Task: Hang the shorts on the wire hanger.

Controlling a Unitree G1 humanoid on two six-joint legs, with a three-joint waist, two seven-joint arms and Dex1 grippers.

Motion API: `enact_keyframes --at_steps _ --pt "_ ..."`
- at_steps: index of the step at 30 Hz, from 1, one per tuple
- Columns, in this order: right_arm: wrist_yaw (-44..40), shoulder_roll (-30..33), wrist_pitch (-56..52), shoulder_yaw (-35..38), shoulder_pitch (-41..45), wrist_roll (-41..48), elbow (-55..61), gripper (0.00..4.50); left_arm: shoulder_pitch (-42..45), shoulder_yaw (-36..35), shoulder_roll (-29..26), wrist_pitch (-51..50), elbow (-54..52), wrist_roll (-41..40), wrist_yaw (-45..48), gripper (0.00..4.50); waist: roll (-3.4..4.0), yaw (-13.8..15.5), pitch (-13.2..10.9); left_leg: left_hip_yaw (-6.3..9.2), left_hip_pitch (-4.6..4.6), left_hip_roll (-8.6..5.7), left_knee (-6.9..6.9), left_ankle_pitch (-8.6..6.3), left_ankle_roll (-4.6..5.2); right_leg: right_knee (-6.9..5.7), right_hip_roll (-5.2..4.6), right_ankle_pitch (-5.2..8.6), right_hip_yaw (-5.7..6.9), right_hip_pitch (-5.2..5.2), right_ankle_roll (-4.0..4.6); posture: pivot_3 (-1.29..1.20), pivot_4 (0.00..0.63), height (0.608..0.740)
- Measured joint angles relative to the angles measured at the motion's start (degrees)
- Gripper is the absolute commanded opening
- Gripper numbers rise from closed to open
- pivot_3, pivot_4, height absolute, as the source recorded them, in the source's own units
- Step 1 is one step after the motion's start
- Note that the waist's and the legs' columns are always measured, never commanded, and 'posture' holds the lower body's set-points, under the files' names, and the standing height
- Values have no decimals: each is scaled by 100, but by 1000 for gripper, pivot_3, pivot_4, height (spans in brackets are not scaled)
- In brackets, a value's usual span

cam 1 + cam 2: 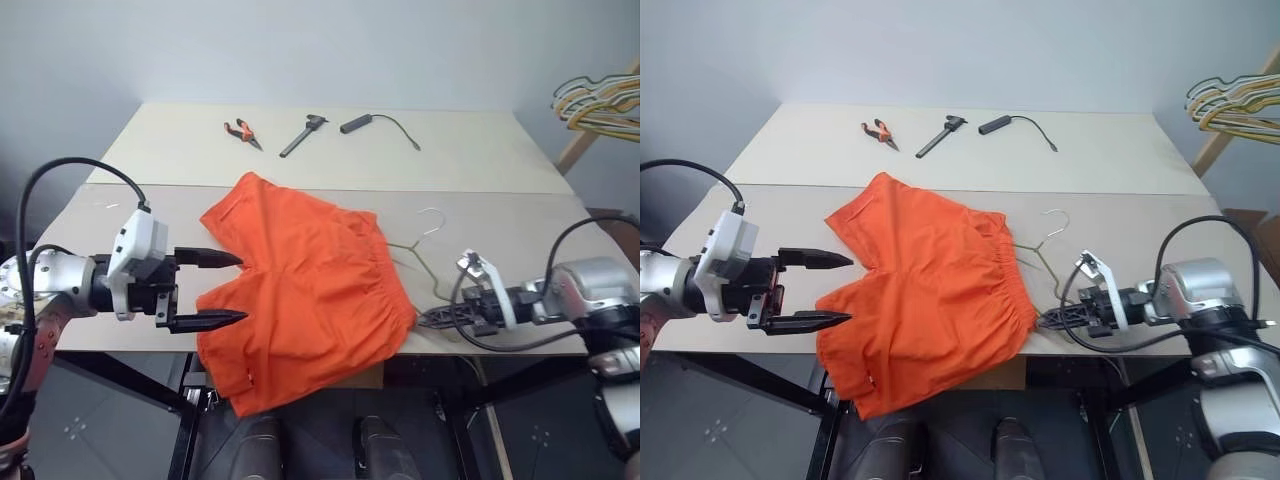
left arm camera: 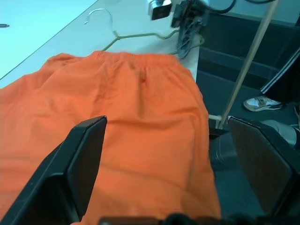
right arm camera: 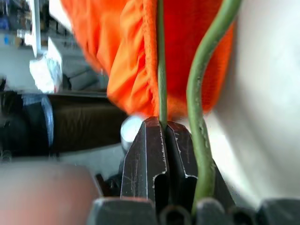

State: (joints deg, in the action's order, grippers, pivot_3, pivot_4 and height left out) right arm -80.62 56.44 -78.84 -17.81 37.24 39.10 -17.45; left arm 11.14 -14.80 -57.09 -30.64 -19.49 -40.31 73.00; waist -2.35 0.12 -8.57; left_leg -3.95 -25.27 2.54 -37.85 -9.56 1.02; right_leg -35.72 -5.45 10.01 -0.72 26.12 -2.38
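The wire hanger (image 1: pixel 420 250) runs under the shorts (image 1: pixel 300 290) — only hook and one shoulder show.

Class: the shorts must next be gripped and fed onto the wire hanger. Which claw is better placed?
Left. The left claw is open beside the shorts; the right claw is shut on the wire hanger.

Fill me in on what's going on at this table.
A two-armed robot is working on getting orange shorts onto a wire hanger. The shorts lie spread on the table, one leg hanging over the near edge, and cover part of the hanger; its hook sticks out beside the waistband. The right gripper is shut on the hanger's wire at the near edge. The left gripper is open at the shorts' leg side, holding nothing. Pliers and other tools lie at the far side.
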Motion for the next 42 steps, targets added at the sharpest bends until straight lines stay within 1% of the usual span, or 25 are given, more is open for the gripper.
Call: enact_keyframes --at_steps 1,2,3,5,6,9,14,17,19,23,28,37,42 --pt "-195 167 93 -113 1 -14 126 0 -51 -2 -1 1 -3 0 -15 4476 0 11 0 -3 1 4 0 -4 -6 3 1 -2 0 1 3 61 96 740" --pt "-264 193 138 -174 4 -31 164 0 -59 -2 0 1 -7 -2 -23 4476 -3 9 2 -5 2 9 0 -28 -47 4 6 -5 1 1 6 61 96 740" --pt "-304 152 181 -245 28 -89 145 0 -69 -9 -1 2 -22 -3 -34 4476 -8 2 5 -8 4 19 0 -30 -50 9 15 -9 1 1 13 61 96 740" --pt "-179 -245 235 -336 311 -313 -318 0 -82 -19 -2 4 -51 -4 -48 4476 -10 -48 6 -11 12 26 0 -30 -51 12 23 -21 2 4 30 60 93 740" --pt "-19 -573 268 -343 566 -468 -727 0 -78 -20 -2 5 -67 -5 -55 4476 -10 -84 6 -10 14 26 0 -30 -51 12 26 -27 2 4 37 60 93 740" --pt "394 -1194 500 -331 1099 -865 -1701 0 -54 -19 -4 10 -100 -7 -75 4476 -9 -90 6 -3 16 27 0 -26 -56 1 33 -32 3 4 45 72 89 740" --pt "755 -1694 883 -61 1559 -1244 -2773 0 -52 -23 -4 11 -106 -14 -108 4476 -8 -35 6 -3 14 26 0 -24 -58 -6 33 -34 3 2 46 79 91 740" --pt "923 -1846 1107 174 1665 -1397 -3122 0 -98 -50 -4 6 -176 -23 -164 4476 -8 -14 7 -4 7 26 0 -21 -54 3 33 -31 3 3 42 88 93 740" --pt "1060 -1913 1240 302 1667 -1512 -3235 0 -156 -85 -5 2 -239 -32 -181 4476 -7 -4 7 -6 3 26 0 -4 -25 9 32 -29 2 4 39 89 91 740" --pt "1037 -1872 1277 451 1667 -1584 -3201 0 -214 -142 -5 -48 -246 -35 -227 4476 -7 16 7 -6 1 26 1 -1 -19 12 32 -27 2 4 38 90 88 740" --pt "569 -1366 1029 353 1579 -1603 -2734 0 -213 -169 -5 -53 -260 -39 -258 4476 -6 60 7 -6 2 26 1 -25 -60 11 30 -28 4 4 38 82 83 740" --pt "525 -1363 937 316 1422 -1640 -2664 0 -168 -160 3 -41 -259 -36 -272 4476 -4 31 9 -6 3 27 1 -24 -58 7 33 -29 3 6 39 86 78 740" --pt "307 -1132 754 306 1118 -1571 -2283 0 -162 -158 4 -37 -256 -34 -273 4476 -4 64 10 -7 3 27 1 -24 -58 14 32 -28 3 3 37 89 76 740"
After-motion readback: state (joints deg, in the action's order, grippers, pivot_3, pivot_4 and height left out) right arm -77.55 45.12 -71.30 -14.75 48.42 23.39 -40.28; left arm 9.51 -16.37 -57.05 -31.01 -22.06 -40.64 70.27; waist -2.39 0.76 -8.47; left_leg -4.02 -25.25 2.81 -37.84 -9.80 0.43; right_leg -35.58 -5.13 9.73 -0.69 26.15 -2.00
